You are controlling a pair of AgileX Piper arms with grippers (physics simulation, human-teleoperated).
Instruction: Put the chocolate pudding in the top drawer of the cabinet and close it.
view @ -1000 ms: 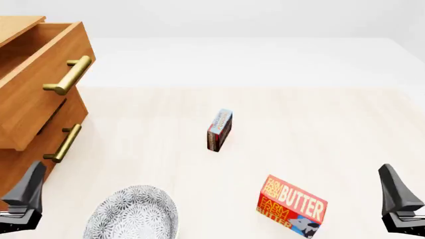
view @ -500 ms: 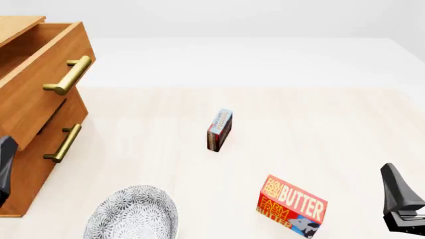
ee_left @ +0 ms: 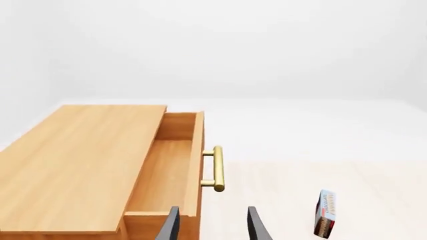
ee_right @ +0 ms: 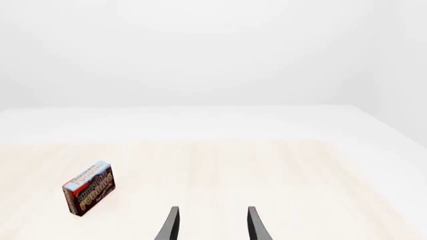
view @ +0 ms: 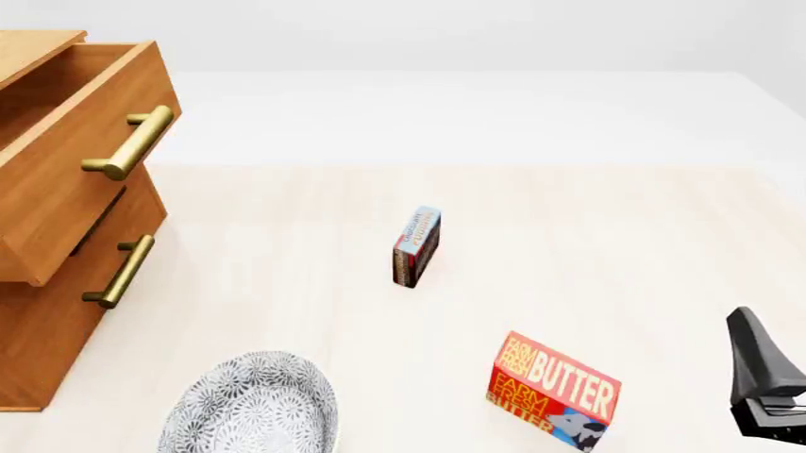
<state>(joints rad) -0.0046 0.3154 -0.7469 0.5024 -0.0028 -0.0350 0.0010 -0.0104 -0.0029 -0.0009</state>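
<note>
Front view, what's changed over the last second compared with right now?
The left gripper rose along the cabinet and left the front view; the wrist view shows it open, by the top drawer. The right gripper barely moved. The chocolate pudding, butter box and plate stayed put.

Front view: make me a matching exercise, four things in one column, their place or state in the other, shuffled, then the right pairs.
Things:
1. chocolate pudding
2. top drawer
3. butter box
4. patterned plate

Places or states:
A. pulled open, nothing visible inside
B. near edge, in front of the cabinet
C. standing on edge at mid-table
D. near side, right of the plate

Pairs: 1-C, 2-A, 3-D, 4-B
</note>
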